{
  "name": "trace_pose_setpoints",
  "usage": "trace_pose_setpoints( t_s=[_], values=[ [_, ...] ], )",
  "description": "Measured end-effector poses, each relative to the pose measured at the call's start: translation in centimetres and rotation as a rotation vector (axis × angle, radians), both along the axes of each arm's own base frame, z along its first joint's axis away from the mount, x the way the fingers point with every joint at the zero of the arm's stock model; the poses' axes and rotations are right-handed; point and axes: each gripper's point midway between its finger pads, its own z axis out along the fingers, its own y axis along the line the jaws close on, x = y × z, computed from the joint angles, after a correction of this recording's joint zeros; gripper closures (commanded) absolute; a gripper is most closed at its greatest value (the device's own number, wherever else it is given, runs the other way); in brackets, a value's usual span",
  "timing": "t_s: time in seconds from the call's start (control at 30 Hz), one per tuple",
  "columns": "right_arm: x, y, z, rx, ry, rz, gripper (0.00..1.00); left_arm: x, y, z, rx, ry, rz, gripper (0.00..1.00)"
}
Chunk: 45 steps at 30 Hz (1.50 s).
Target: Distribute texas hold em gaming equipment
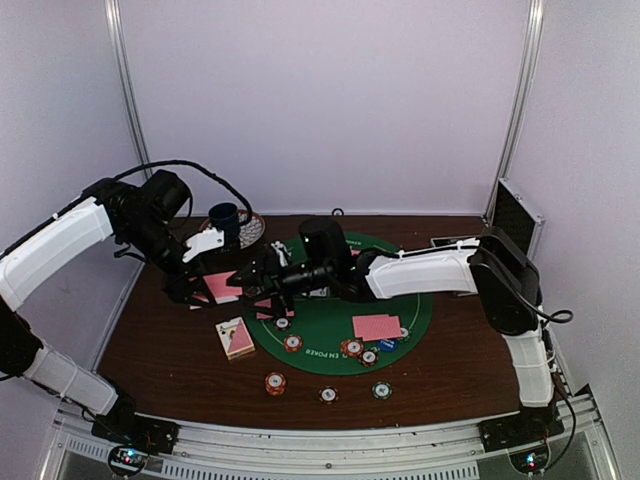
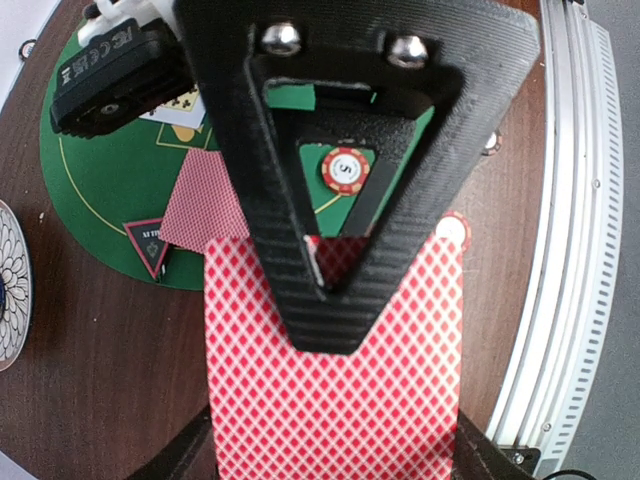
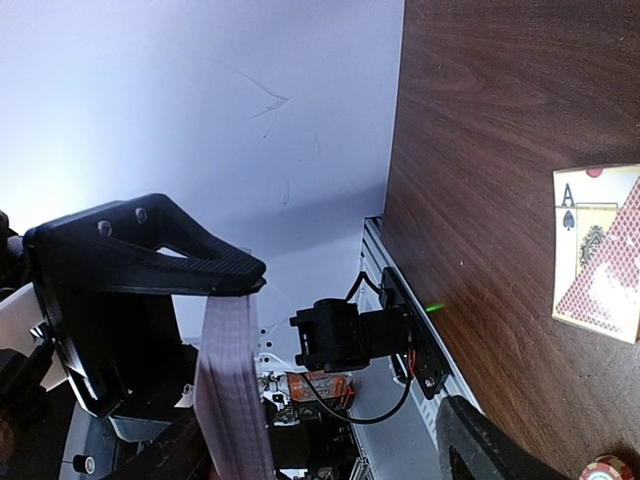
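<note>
My left gripper (image 1: 205,283) is shut on a deck of pink-backed cards (image 2: 335,400) and holds it above the left edge of the green mat (image 1: 330,320). My right gripper (image 1: 257,274) reaches left to it and is open. In the right wrist view the deck's edge (image 3: 232,390) stands just inside the right gripper's left finger. Pink-backed cards (image 1: 376,327) lie on the mat, at its left and at its front right. Striped chips (image 1: 292,343) (image 1: 352,348) (image 1: 275,383) lie near the mat's front. A blue button (image 1: 388,345) and a black-red triangular marker (image 2: 150,245) are on the mat.
A card pack showing an ace (image 1: 235,337) lies on the wood left of the mat, also in the right wrist view (image 3: 597,250). The dark blue cup (image 1: 225,215) and saucer (image 1: 250,230) stand at the back left. The metal case (image 1: 515,215) stands at the back right.
</note>
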Motion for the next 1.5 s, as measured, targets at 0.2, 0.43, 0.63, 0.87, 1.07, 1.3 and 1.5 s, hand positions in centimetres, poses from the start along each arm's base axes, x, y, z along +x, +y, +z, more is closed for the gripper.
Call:
trace_pose_setpoints(
  t_s=[0.2,0.43,0.63,0.87,1.07,1.3,1.5],
  values=[
    [-0.2,0.8,2.1,0.016,-0.022,0.013,0.23,0.0,0.0,0.0,-0.001,0.000,-0.001,1.00],
    [-0.4,2.3,3.4,0.048,-0.043,0.031,0.24,0.0,0.0,0.0,-0.002,0.000,-0.001,1.00],
    [-0.7,3.4,0.9,0.010,-0.016,0.051,0.26,0.0,0.0,0.0,-0.002,0.000,-0.001,1.00],
    [-0.8,3.4,0.3,-0.007,-0.010,0.057,0.29,-0.1,0.0,0.0,-0.001,0.003,-0.001,1.00],
    [-0.5,2.7,0.1,-0.011,-0.024,0.053,0.32,-0.2,0.0,0.0,-0.003,0.007,-0.004,1.00],
    [-0.4,0.9,0.4,-0.026,-0.037,0.047,0.35,-0.2,-0.1,0.1,-0.005,0.007,-0.005,1.00],
    [-0.4,0.6,0.7,-0.028,-0.039,0.045,0.42,-0.2,-0.1,0.0,-0.005,0.007,-0.005,1.00]
  ],
)
